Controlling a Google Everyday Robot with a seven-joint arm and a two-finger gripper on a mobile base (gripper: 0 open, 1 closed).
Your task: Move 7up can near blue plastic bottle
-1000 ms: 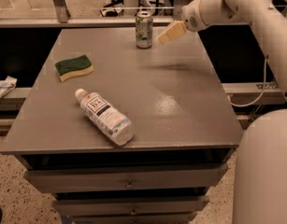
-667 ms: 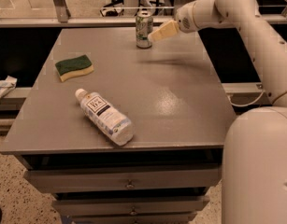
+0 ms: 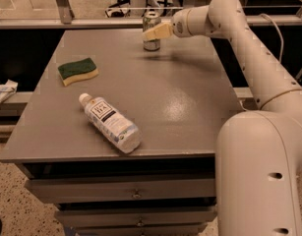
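The 7up can (image 3: 151, 44) stands upright at the far edge of the grey table (image 3: 185, 102), right of centre. My gripper (image 3: 149, 30) reaches in from the right at the can's upper half. One pale finger (image 3: 158, 32) crosses the front of the can, and the jaws look open around it. The can is still standing on the table. The blue plastic bottle (image 3: 111, 123) lies on its side near the front left, with its white cap pointing to the back left, far from the can.
A green and yellow sponge (image 3: 78, 71) lies at the left of the table. My white arm (image 3: 249, 58) runs along the table's right side. Drawers (image 3: 135, 194) are under the tabletop. A railing (image 3: 91, 23) is behind the table. A crumpled wrapper (image 3: 3, 91) lies off to the left.
My gripper has moved left from beside the can until its finger overlaps the can's front. The can, bottle and sponge have not moved.
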